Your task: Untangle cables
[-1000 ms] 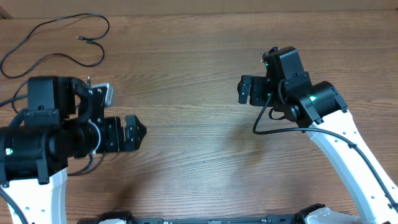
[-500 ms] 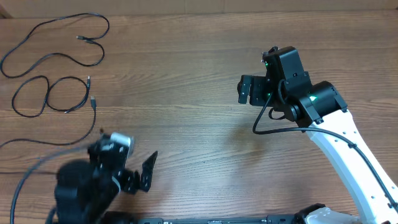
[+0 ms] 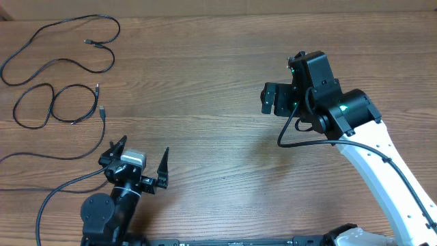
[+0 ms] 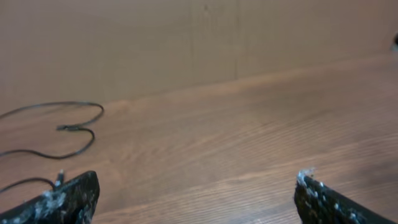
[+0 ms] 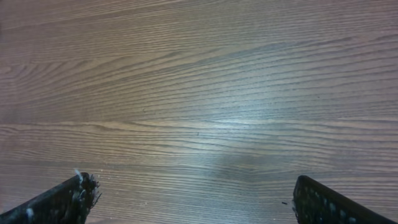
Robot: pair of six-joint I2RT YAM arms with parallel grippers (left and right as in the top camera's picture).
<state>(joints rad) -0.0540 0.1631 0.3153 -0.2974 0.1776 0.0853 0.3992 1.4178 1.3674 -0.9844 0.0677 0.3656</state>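
Over the brown wooden tabletop [image 3: 218,150], the left pincer [image 3: 140,158] has pulled back to seven o'clock, spread wide and empty like the right pincer [image 5: 189,190] at two. That uncovers the thin black cables [image 3: 93,44] at ten o'clock, lying apart, so the untangling looks finished.

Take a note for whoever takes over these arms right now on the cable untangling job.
Left gripper: open, empty, raised near the robot's side of the table.
Right gripper: open, empty, over the table, well away from the cables.
Cables: at the far left, upper cable and lower cable, lying apart from each other.
Done: those two look separated.
Left: the lower cable appears to cross itself in loops; probably worth straightening.
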